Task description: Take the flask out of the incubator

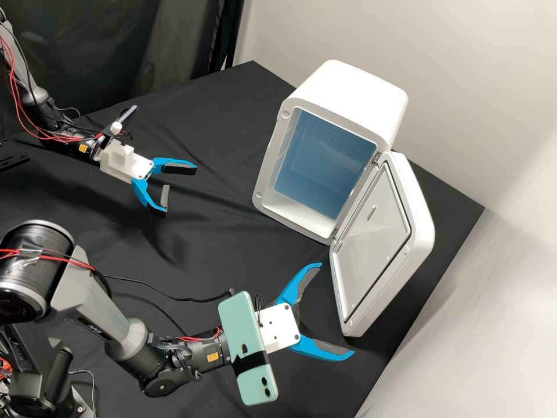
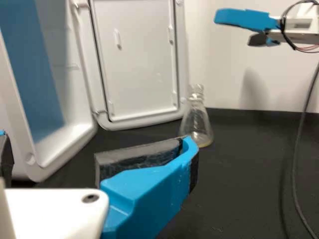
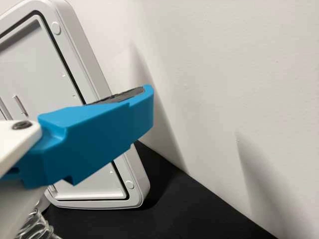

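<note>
The white incubator (image 1: 348, 93) stands at the back right of the bench with its door (image 1: 383, 232) swung wide open and its blue inside (image 1: 325, 162) bare. A clear glass flask (image 2: 197, 119) stands upright on the black cloth outside it, in front of the open door. My right gripper (image 1: 332, 310) hangs open by the door's lower edge, and the flask's ribbed neck (image 3: 30, 226) shows just beneath it. The left gripper (image 1: 178, 188) is open and holds nothing, well to the left of the incubator, facing it. One blue finger (image 2: 249, 22) of the right gripper shows above the flask.
A green phone (image 1: 249, 348) is strapped to the right arm's wrist. A black cable (image 1: 168, 296) lies on the cloth between the arms. The bench edge (image 1: 406, 325) runs close behind the door, with the white wall (image 3: 224, 99) beyond.
</note>
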